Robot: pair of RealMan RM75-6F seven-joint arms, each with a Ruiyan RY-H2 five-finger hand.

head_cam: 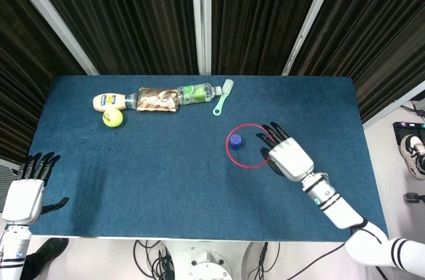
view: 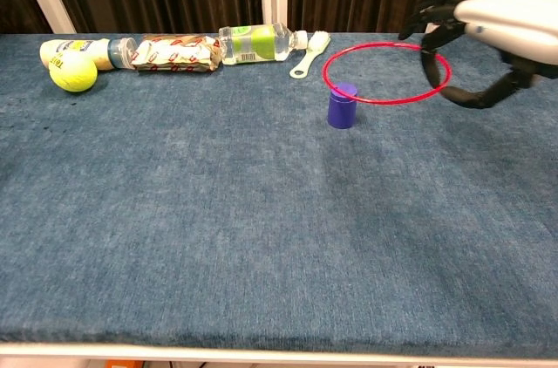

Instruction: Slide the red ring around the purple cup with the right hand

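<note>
The purple cup (head_cam: 235,139) (view: 343,105) stands upright on the blue table (head_cam: 166,174). My right hand (head_cam: 285,154) (view: 488,19) holds the thin red ring (head_cam: 244,167) (view: 384,103) by its right side, fingers above and thumb below. The chest view shows the ring lifted clear of the cloth, roughly level, its near left edge just above the cup's top. From the head view the cup appears inside the ring's left part. My left hand (head_cam: 25,194) rests open at the table's near left corner, holding nothing.
Along the far edge lie a mayonnaise bottle (head_cam: 109,101), a snack packet (head_cam: 158,99), a green-labelled water bottle (head_cam: 196,93) and a pale green brush (head_cam: 224,96). A yellow tennis ball (head_cam: 113,118) (view: 73,73) sits just in front of the mayonnaise bottle.
</note>
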